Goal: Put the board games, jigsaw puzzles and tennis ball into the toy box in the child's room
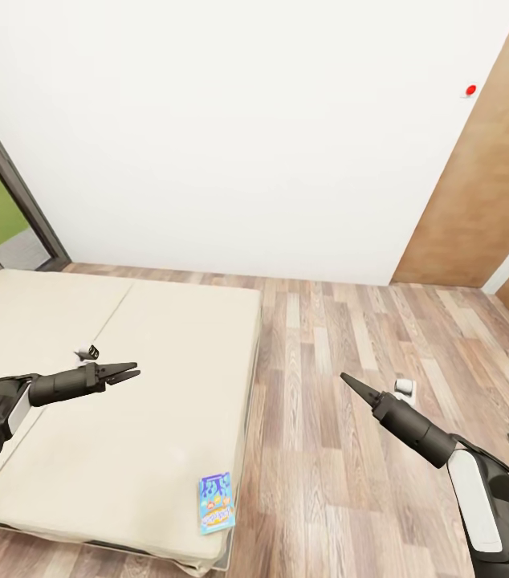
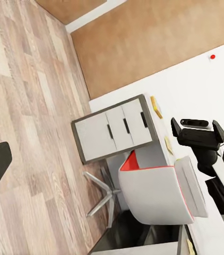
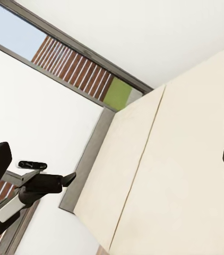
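One board game [image 1: 217, 503] shows — the small blue one, flat on the bed [image 1: 166, 385] at its near right corner, close to the mattress edge and near the floor drop. That spot is the main risk, as I judge it: a gripper coming down from the side could nudge the thin box over the edge onto the wood-plank floor [image 1: 351, 449], and a flat box lying flush on a soft mattress gives the fingers little to get under, so a grasp may slip or only press it into the bedding.

Farther in, the left gripper [image 1: 130, 372] hovers over the middle of the bed with its fingers wide apart and nothing between them, well apart from the game. The right gripper [image 1: 347, 380] hangs over the floor, right of the bed; its fingers are wide open, empty. Both would have to come back toward the near edge, and an arm could foul the mattress on the way.

Beyond them the two beige mattress halves meet along a seam, a plain white wall [image 1: 246, 136] stands at the far side, and a dark-framed window [image 1: 6, 201] opens far left. In the left wrist view a bench with a white-grey drawer unit [image 2: 114, 133] and a chair [image 2: 154, 191] stand on the planks.
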Motion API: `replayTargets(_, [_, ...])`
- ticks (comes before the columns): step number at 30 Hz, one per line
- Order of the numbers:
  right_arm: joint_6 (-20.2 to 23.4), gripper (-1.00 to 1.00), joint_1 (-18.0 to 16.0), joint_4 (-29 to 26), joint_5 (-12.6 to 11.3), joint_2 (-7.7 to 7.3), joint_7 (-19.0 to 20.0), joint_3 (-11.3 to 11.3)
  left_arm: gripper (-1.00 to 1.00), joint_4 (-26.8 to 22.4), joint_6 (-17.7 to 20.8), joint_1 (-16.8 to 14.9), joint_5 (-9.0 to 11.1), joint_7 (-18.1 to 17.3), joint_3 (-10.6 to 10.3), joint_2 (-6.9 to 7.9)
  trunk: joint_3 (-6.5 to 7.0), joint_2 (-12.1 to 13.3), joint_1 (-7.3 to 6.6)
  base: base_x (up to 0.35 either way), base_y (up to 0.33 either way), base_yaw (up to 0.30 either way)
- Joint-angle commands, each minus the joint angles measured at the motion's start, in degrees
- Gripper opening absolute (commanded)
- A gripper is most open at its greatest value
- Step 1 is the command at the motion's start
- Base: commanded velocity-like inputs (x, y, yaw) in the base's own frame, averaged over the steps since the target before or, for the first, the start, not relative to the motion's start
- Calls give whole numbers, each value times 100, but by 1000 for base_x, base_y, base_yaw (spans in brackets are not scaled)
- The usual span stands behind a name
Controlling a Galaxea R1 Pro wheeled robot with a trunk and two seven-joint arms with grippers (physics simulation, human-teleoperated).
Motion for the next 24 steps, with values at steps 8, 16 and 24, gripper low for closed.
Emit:
replayTargets(8, [33, 100, -4, -1, -18, 0, 7, -5, 100, 0, 62, -4, -4, -23, 0, 1, 66, -10, 3, 0, 0, 0])
replayTargets(16, [31, 100, -4, -1, -21, 0, 7, -5, 100, -2, 62, -4, -4, -23, 0, 1, 142, -10, 3, 0, 0, 0])
replayTargets(24, [32, 100, -4, -1, -19, 0, 7, -5, 100, -2, 62, -5, -6, -23, 0, 1, 217, -10, 3, 0, 0, 0])
